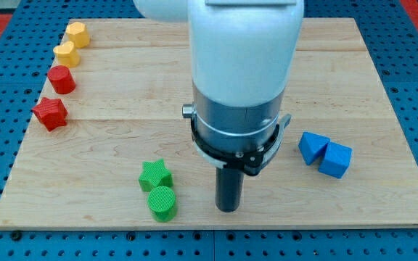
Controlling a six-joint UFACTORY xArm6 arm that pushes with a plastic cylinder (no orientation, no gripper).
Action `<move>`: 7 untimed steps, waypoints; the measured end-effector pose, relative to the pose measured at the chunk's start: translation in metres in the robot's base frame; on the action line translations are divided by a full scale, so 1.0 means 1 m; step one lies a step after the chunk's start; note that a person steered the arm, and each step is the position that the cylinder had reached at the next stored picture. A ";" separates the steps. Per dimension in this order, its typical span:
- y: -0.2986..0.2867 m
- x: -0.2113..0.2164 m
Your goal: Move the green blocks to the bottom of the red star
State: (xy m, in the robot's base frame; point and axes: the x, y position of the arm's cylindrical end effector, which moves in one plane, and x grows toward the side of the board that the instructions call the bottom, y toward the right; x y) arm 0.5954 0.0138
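A green star block [154, 175] and a green round block [162, 203] sit touching each other near the view's bottom, left of centre. The red star block [50, 113] lies at the view's left edge of the board. My tip [228, 209] is on the board to the right of the green round block, about a block's width away and not touching it. The arm's white and grey body hides the middle of the board above the tip.
A red round-ish block [62, 79] and two yellow blocks [65, 53] [77, 34] line up above the red star at the view's left. Two blue blocks [313, 146] [335, 159] touch each other at the view's right. The wooden board [85, 159] lies on a blue perforated surface.
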 end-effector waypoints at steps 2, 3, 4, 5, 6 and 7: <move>-0.113 -0.051; -0.189 -0.051; -0.191 -0.075; -0.204 -0.082; -0.229 -0.073; -0.231 -0.071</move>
State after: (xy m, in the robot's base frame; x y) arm 0.5242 -0.2168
